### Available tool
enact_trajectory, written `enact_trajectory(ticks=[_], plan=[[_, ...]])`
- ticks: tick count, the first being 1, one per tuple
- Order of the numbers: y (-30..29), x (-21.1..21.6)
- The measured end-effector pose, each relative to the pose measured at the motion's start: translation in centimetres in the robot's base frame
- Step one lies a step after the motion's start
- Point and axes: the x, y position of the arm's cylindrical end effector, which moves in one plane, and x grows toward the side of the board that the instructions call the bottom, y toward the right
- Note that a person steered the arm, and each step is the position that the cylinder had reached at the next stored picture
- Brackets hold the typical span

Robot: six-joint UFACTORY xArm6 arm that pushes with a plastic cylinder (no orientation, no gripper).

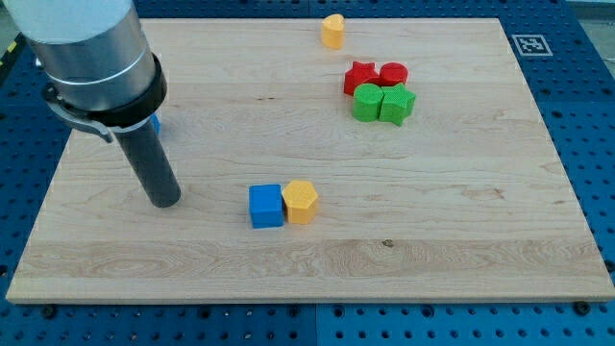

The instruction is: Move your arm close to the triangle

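Note:
My tip [165, 203] rests on the wooden board [461, 221] at the view's left. A small blue sliver [156, 123] shows just behind the arm's dark collar, above the tip; the arm hides most of it and its shape cannot be made out. No triangle shows in full. A blue cube [266, 206] lies to the right of the tip, touching a yellow hexagon [300, 201].
A yellow heart-shaped block [332, 31] sits at the view's top. A red star [360, 77], a red cylinder [393, 74], a green cylinder [367, 102] and a green star [396, 103] cluster at the upper right. The arm's grey body [86, 43] fills the upper left.

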Motion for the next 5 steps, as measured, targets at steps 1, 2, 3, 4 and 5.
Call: enact_trajectory(ticks=[1,2,3,4,5], plan=[[-1.3,-0.2],[-2.4,-0.7],[-4.7,-2.2],[-6.8,-5.0],[-9.0,-7.9]])
